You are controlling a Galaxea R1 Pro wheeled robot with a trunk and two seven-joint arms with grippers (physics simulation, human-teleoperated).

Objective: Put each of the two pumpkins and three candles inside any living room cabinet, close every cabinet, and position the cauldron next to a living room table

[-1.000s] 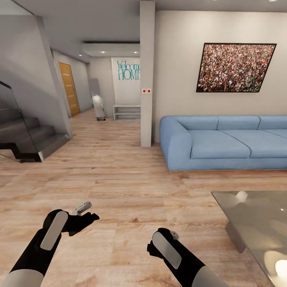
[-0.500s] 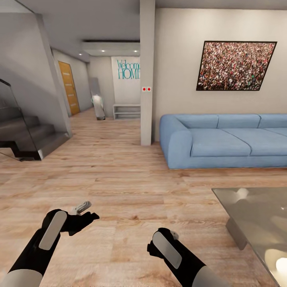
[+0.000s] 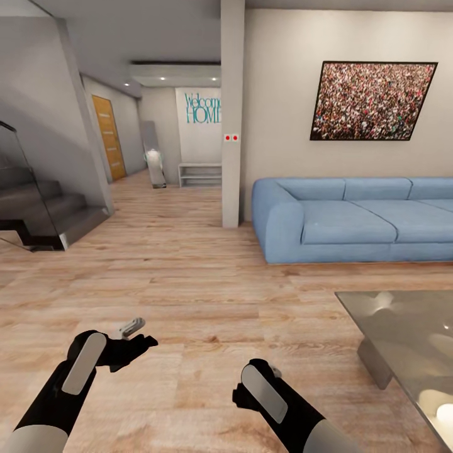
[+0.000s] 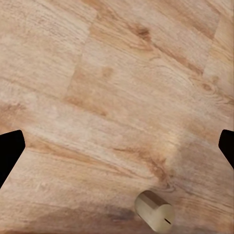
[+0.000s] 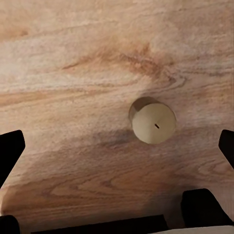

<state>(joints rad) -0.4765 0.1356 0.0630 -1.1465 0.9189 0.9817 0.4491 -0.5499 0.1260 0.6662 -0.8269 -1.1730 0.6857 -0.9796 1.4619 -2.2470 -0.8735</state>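
Both pincers, left [image 3: 129, 336] and right [image 3: 267, 371], hang released over floor [image 3: 207, 296], candle [image 5: 153, 122] beneath, table [image 3: 402, 333] rightward.

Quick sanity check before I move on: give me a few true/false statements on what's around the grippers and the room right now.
1. A candle stands upright on the wood floor below the right gripper. True.
2. The left gripper is shut on a candle. False: its fingers are spread with nothing between them.
3. A blue sofa stands against the wall under a picture. True.
4. The glass table is at the robot's left. False: it is at its right.
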